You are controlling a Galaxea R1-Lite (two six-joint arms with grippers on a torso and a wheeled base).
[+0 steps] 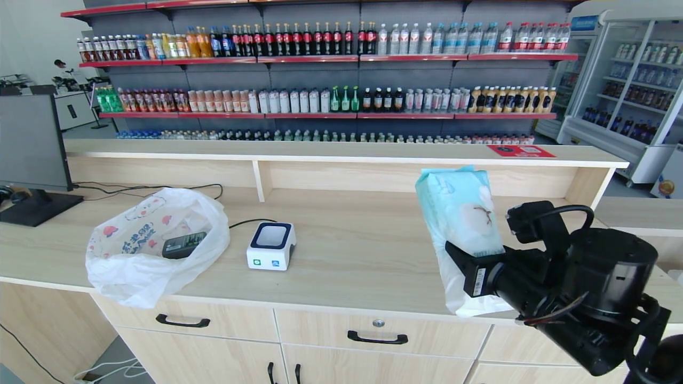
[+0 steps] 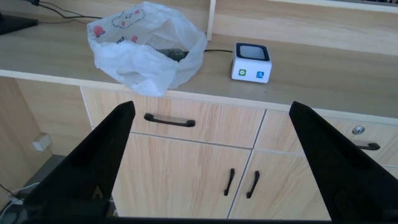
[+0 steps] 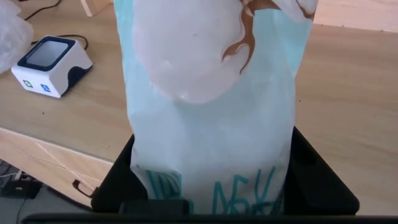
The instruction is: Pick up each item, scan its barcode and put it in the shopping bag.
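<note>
A light-blue and white soft pack [image 1: 460, 216] is held upright above the right part of the counter, with my right gripper [image 1: 472, 261] shut on its lower half. In the right wrist view the pack [image 3: 211, 93] rises between the black fingers [image 3: 311, 168]. The white barcode scanner [image 1: 271, 245] sits at the counter's middle, its window facing up. Left of it lies the white shopping bag [image 1: 152, 242], open, with a dark flat item [image 1: 183, 244] inside. My left gripper [image 2: 208, 155] hangs open in front of the cabinet doors, higher than the counter's edge, holding nothing.
A monitor [image 1: 32, 144] on a black stand occupies the counter's far left. A raised wooden shelf [image 1: 341, 152] runs along the back, with a red card [image 1: 520, 151] on it. Drawers and doors [image 1: 373, 336] lie under the counter. Bottle shelves stand behind.
</note>
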